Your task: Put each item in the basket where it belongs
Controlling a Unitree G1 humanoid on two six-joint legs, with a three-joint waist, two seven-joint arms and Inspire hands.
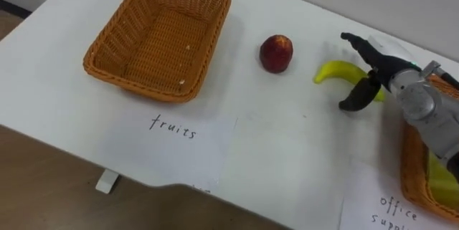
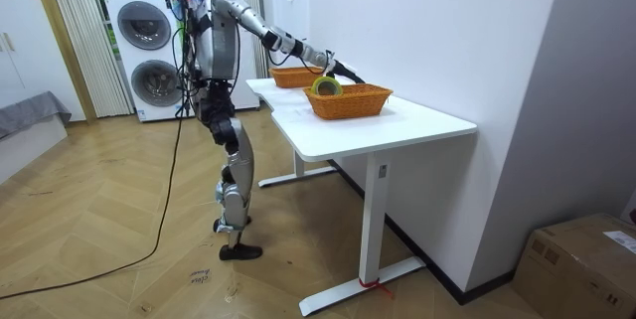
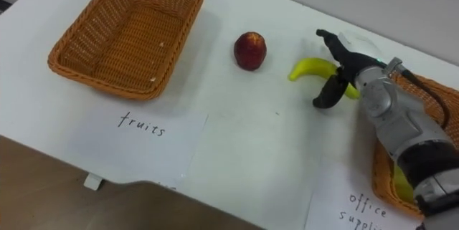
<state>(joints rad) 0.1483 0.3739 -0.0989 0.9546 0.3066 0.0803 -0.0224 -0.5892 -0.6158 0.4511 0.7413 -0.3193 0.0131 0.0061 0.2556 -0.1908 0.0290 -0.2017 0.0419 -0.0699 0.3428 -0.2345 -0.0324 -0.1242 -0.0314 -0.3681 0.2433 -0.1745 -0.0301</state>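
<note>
Where the smooth white tabletop [image 1: 272, 158] stands against a plain white wall [image 2: 447, 31], in a room with a herringbone wood floor [image 2: 119, 259] and stacked washing machines [image 2: 144, 26], two rectangular woven wicker baskets sit well apart: the fruit basket [image 1: 115, 33] on the left and the office-supplies basket [image 2: 348, 103] on the right. Between them lie a round red peach [image 1: 276, 53] and a curved yellow banana [image 1: 336, 70], its long axis running left to right, its free tip toward the peach and its arch toward the wall. The right hand [image 1: 384, 79] is at the banana's right end, fingers spread apart on either side and not closed on it.

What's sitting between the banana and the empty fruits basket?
A red fruit sits on the white table between the banana and the basket, with bare table on each side; both eye views show it.
</note>
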